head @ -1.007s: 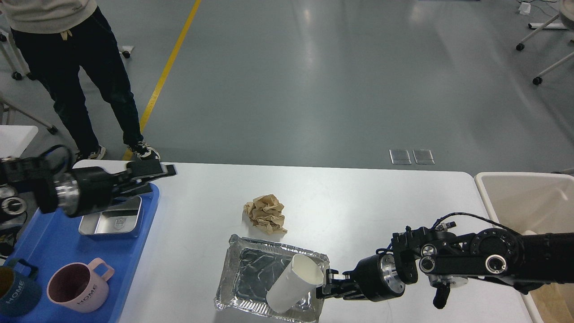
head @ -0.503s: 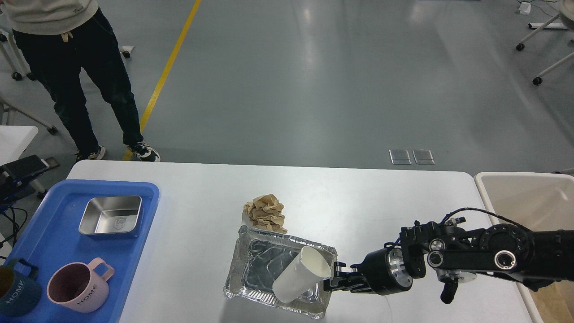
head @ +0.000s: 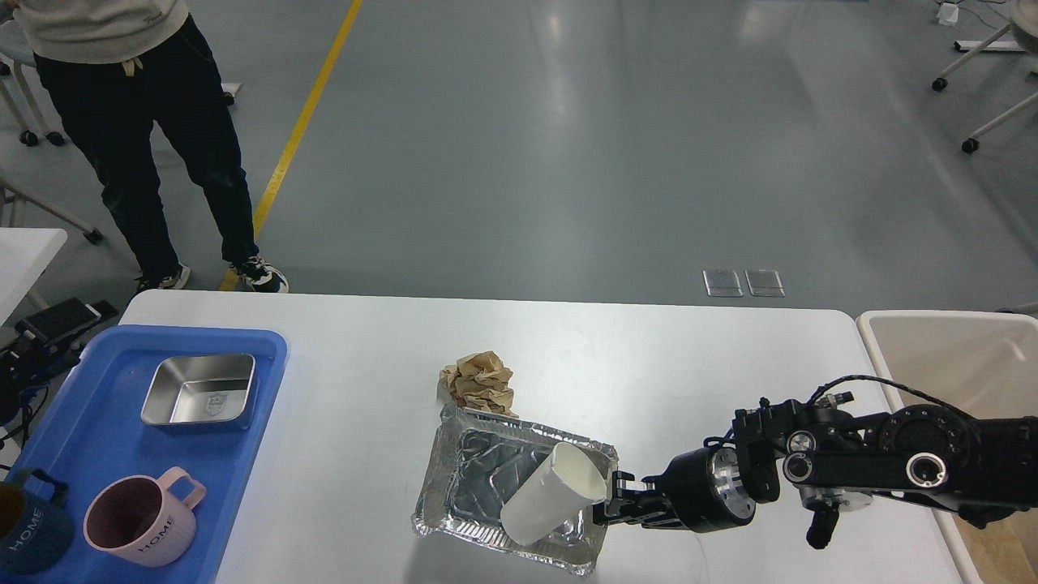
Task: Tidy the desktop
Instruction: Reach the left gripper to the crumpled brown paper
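The white desktop (head: 689, 357) holds a crumpled foil tray (head: 478, 474) near its front middle. A white paper cup (head: 551, 503) lies tilted inside the tray. A crumpled ball of brown paper (head: 480, 383) touches the tray's far edge. My right gripper (head: 610, 504) is shut on the tray's right rim, just right of the cup. My left gripper (head: 61, 318) shows only as a dark part at the far left edge, off the desktop; its fingers cannot be told apart.
A blue tray (head: 97, 438) at the left holds a steel dish (head: 199, 389), a pink mug (head: 142, 519) and a dark blue mug (head: 28, 535). A cream-white bin (head: 941, 357) stands past the right edge. A person (head: 146, 122) stands beyond the far left corner.
My right gripper has drawn back to the right and the foil tray with the cup has slid right with it. My left arm has pulled off the blue tray to the left edge.
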Robot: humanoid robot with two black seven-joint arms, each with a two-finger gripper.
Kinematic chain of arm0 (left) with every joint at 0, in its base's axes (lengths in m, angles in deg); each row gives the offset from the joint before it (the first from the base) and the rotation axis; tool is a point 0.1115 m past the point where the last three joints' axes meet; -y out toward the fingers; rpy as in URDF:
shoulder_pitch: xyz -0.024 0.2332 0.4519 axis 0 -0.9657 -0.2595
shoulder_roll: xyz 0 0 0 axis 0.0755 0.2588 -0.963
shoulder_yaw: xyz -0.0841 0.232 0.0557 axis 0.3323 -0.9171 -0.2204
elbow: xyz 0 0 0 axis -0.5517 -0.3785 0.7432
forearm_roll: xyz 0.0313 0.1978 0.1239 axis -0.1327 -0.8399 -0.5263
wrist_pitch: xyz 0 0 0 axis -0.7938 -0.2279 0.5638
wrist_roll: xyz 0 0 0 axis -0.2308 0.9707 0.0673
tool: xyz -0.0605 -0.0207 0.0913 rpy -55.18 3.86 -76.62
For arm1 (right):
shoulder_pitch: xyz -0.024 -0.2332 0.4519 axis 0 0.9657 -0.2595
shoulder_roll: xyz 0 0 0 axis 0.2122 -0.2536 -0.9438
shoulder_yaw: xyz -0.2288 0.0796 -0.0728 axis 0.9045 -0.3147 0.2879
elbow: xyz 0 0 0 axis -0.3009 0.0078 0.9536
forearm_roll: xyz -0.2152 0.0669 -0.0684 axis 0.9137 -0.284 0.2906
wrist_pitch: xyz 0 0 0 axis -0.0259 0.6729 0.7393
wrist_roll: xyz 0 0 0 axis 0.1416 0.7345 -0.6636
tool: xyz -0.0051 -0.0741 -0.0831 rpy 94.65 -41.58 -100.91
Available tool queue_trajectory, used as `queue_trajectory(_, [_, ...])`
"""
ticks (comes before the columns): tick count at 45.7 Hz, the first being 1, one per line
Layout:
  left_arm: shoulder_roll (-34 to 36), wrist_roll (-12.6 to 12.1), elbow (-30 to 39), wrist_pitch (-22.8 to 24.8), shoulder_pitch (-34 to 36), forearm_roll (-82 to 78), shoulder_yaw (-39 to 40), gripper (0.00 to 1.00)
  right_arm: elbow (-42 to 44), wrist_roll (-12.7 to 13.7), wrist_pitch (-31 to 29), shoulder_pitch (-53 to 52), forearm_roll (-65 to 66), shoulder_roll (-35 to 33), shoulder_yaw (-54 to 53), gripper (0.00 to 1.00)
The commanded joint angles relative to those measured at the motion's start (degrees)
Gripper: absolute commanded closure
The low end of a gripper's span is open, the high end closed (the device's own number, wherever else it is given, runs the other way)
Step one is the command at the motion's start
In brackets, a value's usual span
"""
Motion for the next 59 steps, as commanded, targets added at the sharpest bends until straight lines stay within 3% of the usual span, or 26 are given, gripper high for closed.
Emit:
queue_trajectory(1, [-7.87,-1.63,-4.73,0.64,1.82,-0.87,0.27,0.10,-0.14,0.01,0.00,-0.14,0.10,-0.14,0.00,1.00])
queue_trajectory(8, [-17.19,-2.24,-11.41,5.91,5.07,-2.19,-0.43,0.10,-0.06,0.01,0.00,-0.58,0.10,0.13,0.00,1.00])
queue_trajectory(19, [-32.22,-2.24,-22.57,9.77,6.39,-4.04,-0.87,0.05,-0.23,0.01,0.00,-0.23,0.10,-0.31,0.09,1.00])
queue_trajectory(25, [-37.32,-2.24,-26.27,14.35,6.57,-4.04,-0.96,0.04,-0.23,0.01,0.00,-0.23,0.10,-0.31,0.09,1.00])
queue_trajectory(51, [-56.83,-2.24,-41.73,15.05,7.71,-4.04,-4.65,0.04,-0.32,-0.08,-0.08,0.04,0.10,-1.54,-0.08,1.00])
queue_trajectory(59, [-60.79,-2.24,-43.23,15.14,9.29,-3.95,-4.83,0.04,-0.32,-0.08,-0.08,0.04,0.18,-1.54,-0.17,1.00])
